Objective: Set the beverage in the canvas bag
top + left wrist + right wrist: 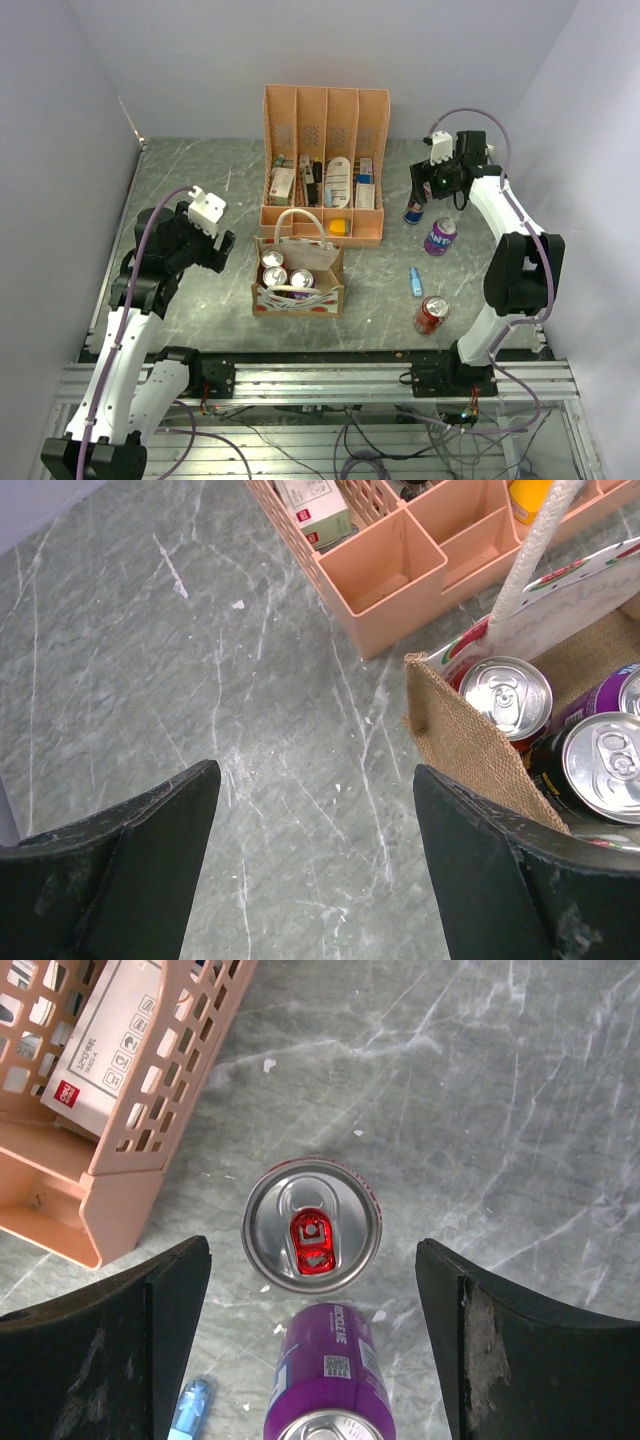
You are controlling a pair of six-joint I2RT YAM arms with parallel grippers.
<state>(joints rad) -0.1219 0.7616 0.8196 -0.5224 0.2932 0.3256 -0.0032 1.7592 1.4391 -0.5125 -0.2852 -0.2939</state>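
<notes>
An upright can with a silver lid and red tab (312, 1225) stands on the table beside the organiser; it is also visible as a blue-and-red can (413, 211). My right gripper (312, 1252) (427, 192) hovers open over it, one finger on each side, touching nothing. A purple can (333, 1370) (440, 236) stands just in front of it. The canvas bag (297, 290) (465, 745) sits mid-table with several cans (505, 695) inside. My left gripper (315, 775) (220, 245) is open and empty over bare table, left of the bag's corner.
The peach file organiser (323, 165) (400, 570) (90, 1140) stands behind the bag, holding boxes. A red can (432, 314) stands upright near the front right. A small blue object (415, 281) (190, 1410) lies between it and the purple can.
</notes>
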